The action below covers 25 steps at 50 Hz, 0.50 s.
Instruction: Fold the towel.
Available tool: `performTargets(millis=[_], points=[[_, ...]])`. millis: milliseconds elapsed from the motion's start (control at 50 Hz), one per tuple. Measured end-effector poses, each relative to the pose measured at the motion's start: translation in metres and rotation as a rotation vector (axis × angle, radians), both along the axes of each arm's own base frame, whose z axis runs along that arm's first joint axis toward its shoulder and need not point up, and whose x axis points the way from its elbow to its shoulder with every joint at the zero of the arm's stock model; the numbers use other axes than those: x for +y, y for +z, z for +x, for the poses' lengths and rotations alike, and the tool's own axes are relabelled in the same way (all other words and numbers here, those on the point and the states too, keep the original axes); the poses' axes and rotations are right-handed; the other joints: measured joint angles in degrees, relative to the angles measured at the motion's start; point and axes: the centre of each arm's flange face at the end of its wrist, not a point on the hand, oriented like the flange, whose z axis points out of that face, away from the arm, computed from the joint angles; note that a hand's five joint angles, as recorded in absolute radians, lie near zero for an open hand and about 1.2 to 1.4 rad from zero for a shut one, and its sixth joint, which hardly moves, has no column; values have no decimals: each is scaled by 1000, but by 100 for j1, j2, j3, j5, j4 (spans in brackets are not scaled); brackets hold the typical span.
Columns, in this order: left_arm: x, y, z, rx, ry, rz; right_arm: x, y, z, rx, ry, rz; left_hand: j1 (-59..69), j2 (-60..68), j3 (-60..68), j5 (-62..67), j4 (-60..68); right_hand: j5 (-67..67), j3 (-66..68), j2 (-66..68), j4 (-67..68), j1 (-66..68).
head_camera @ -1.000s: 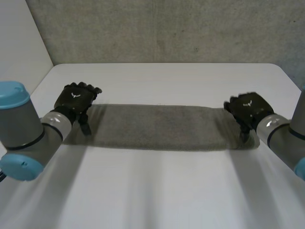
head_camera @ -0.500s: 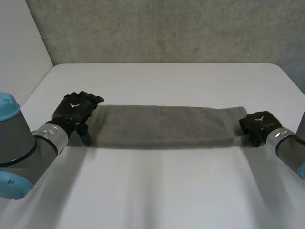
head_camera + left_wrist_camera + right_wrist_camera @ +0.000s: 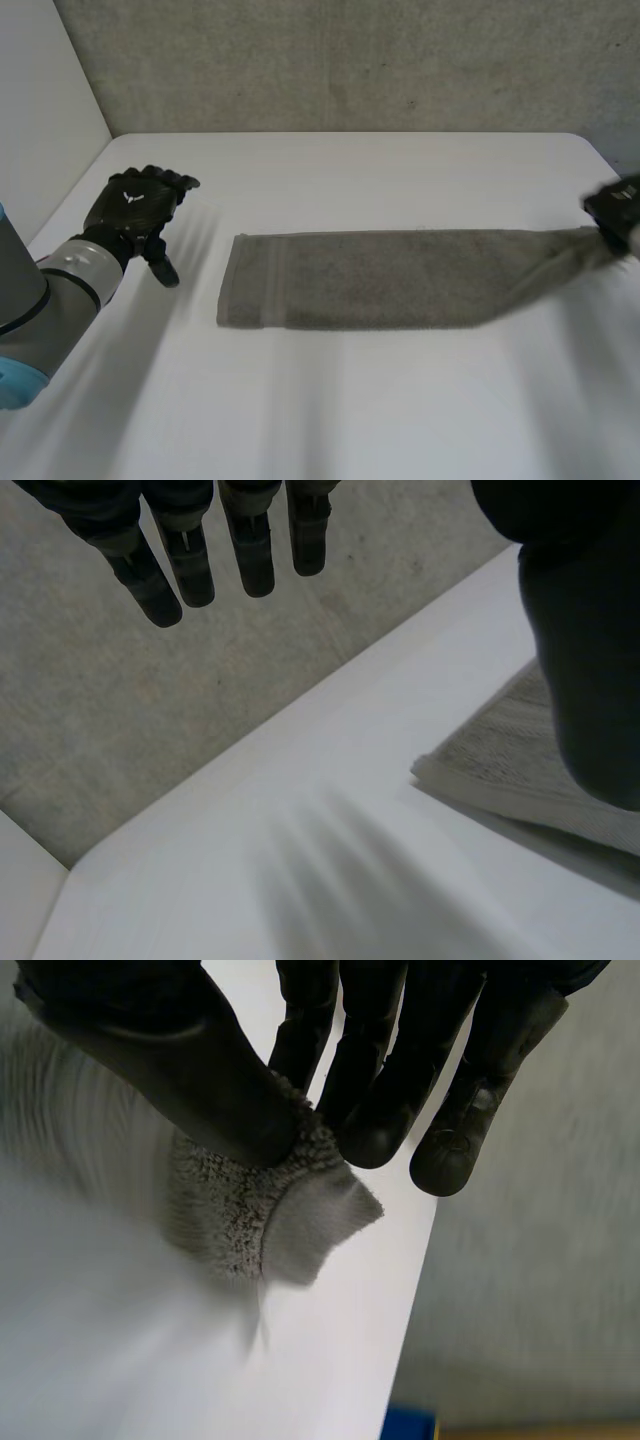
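One towel (image 3: pixel 380 278), right robot hand (image 3: pixel 616 206) pinching its end; left robot hand (image 3: pixel 135 205) slack

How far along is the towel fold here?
Done: the towel lies as a long narrow strip on the table, seemingly folded lengthwise. In hand: the right robot hand pinches one end, raised off the table; the left robot hand is open, clear of the other end. Left: bringing the ends together.

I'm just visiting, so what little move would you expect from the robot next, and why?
Probably the right hand lifts its pinched end of the towel and carries it over toward the free end. The towel lies stretched out as one long strip, and the left hand hangs open beside it, holding nothing.
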Motion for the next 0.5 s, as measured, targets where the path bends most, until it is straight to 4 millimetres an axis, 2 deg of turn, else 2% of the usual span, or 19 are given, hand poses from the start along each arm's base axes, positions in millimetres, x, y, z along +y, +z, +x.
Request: performTargets(millis=[40, 60, 80, 120, 140, 200, 240, 260, 300, 360, 400, 420, 500], points=[[-2, 3, -1, 2, 1, -10, 5, 10, 20, -24, 42, -37, 0, 0, 0, 1, 0, 0, 0, 0, 0, 0], [-3, 5, -1, 4, 1, -19, 13, 22, 45, -55, 98, -81, 0, 0, 0, 0, 0, 0, 1, 0, 0, 0], [-3, 7, -2, 5, 0, -23, 17, 27, 54, -66, 121, -98, 0, 0, 0, 2, 0, 0, 1, 3, 0, 0], [-5, 11, -3, 10, -2, -38, 34, 41, 94, -109, 223, -162, 0, 0, 0, 2, 0, 0, 3, 14, 0, 0], [-5, 12, -4, 13, -2, -41, 39, 44, 105, -119, 251, -178, 0, 0, 0, 1, 0, 0, 4, 14, 1, 0], [-6, 19, -7, 32, -5, -55, 79, 50, 170, -175, 442, -257, 0, 0, 0, 1, 0, 0, 10, 35, 3, 1], [-6, 21, -8, 45, -7, -58, 97, 46, 196, -194, 522, -279, 0, 0, 0, 1, 0, 0, 11, 35, 2, 1], [-6, 22, -9, 53, -9, -59, 111, 41, 213, -205, 581, -286, 0, 0, 0, 1, 0, 0, 13, 35, 3, 2], [-5, 23, -10, 61, -11, -58, 125, 32, 230, -212, 642, -283, 0, 0, 0, 1, 0, 0, 15, 35, 3, 2], [-3, 23, -12, 75, -17, -52, 157, 7, 262, -217, 787, -259, 0, 0, 0, 1, 0, 0, 17, 35, 4, 0], [-2, 23, -13, 77, -18, -48, 167, -6, 272, -212, 839, -239, 0, 0, 0, 1, 0, 0, 18, 35, 3, 5], [-2, 21, -13, 78, -20, -43, 175, -18, 279, -206, 880, -216, 0, 0, 0, 2, 0, 0, 19, 35, 3, 11], [-1, 16, -14, 76, -21, -28, 188, -50, 290, -190, 968, -146, 0, 0, 0, 2, 0, -206, -209, -130, -219, -178]])
